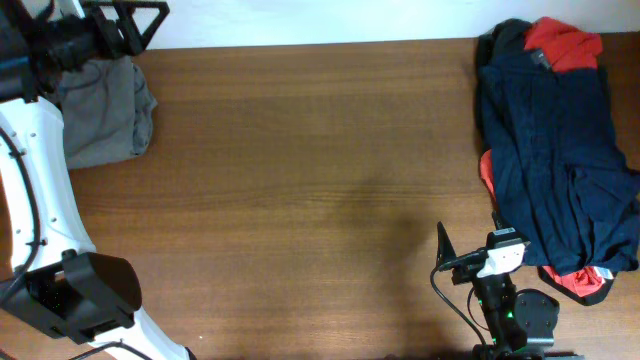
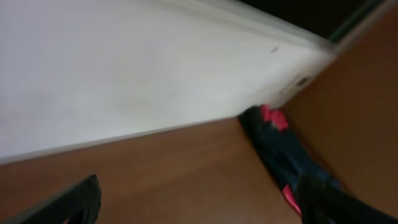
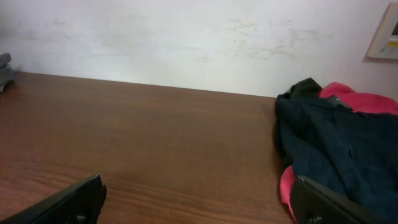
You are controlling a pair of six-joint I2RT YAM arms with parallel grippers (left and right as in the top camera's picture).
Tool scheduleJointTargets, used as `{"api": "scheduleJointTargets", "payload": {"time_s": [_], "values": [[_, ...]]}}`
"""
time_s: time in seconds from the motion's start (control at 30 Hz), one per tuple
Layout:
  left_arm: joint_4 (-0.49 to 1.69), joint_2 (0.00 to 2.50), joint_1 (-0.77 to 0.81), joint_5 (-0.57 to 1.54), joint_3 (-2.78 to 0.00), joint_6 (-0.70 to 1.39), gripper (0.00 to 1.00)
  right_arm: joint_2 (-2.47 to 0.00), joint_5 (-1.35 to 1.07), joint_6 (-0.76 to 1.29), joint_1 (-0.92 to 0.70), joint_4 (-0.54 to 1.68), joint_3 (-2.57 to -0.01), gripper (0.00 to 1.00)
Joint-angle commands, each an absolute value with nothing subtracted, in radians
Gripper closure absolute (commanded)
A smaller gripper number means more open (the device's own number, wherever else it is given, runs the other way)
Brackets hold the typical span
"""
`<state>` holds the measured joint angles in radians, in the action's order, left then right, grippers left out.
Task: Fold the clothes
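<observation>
The grey-khaki shorts lie bunched in a compact pile at the table's far left corner; a sliver shows in the right wrist view. The dark navy garment lies spread over a bright red one at the far right, and both show in the left wrist view and the right wrist view. My left gripper hovers above the shorts' far edge, open and empty. My right gripper is open and empty near the front edge, just left of the navy pile.
The brown wooden table runs between the two piles. A white wall bounds the far edge. The left arm's white link and black base stand at the front left.
</observation>
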<state>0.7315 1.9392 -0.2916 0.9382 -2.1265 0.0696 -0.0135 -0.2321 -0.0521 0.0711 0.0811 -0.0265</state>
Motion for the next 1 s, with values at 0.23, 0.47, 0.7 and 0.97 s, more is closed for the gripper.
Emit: {"api": "scheduleJointTargets", "payload": {"time_s": [0.23,0.47,0.7,0.97], "values": [[0.743,1.656,0.066,-0.106,-1.916,0.052,0.01,-0.003,-0.224,-0.040,0.074,0.078,-0.015,0.01],[0.411,1.373,0.080,-0.002,-1.419,0.053,0.01,-0.003,-0.224,-0.040,0.074,0.078,-0.015,0.01],[0.098,1.072,0.075,-0.022,-0.892,0.052,0.01,-0.003,-0.224,-0.040,0.074,0.078,-0.015,0.01],[-0.084,0.693,0.062,-0.027,-0.448,0.052,0.01,-0.003,-0.224,-0.040,0.074,0.078,-0.015,0.01]]}}
